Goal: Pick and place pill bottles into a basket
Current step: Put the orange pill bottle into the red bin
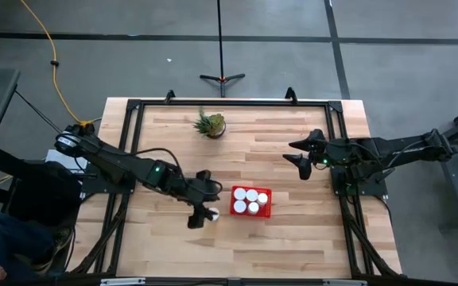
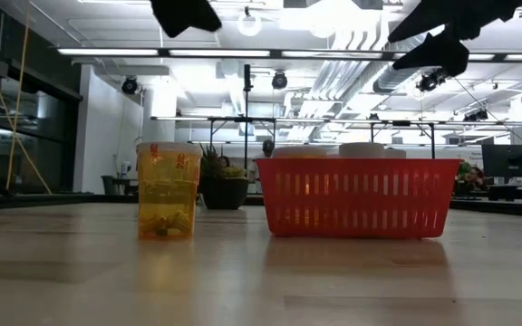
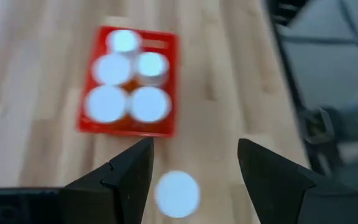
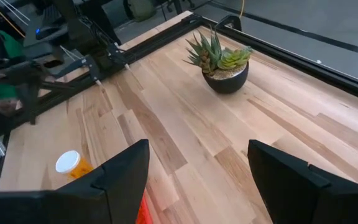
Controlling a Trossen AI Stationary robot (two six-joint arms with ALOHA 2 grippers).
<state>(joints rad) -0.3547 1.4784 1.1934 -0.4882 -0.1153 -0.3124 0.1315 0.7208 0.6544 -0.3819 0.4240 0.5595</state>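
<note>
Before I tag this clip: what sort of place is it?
Probably a robotics lab or workshop: a wooden table in a black frame, exposed ceiling ducts, and benches with monitors behind.

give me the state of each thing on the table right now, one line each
left gripper: open, above the loose bottle, not gripping it
right gripper: open, holding nothing, raised off the table at its right side
loose pill bottle: upright on the table just left of the basket, white cap on
basket: upright on the table, five capped bottles inside
bottles in basket: upright, caps on
potted plant: upright, near the far edge
</note>
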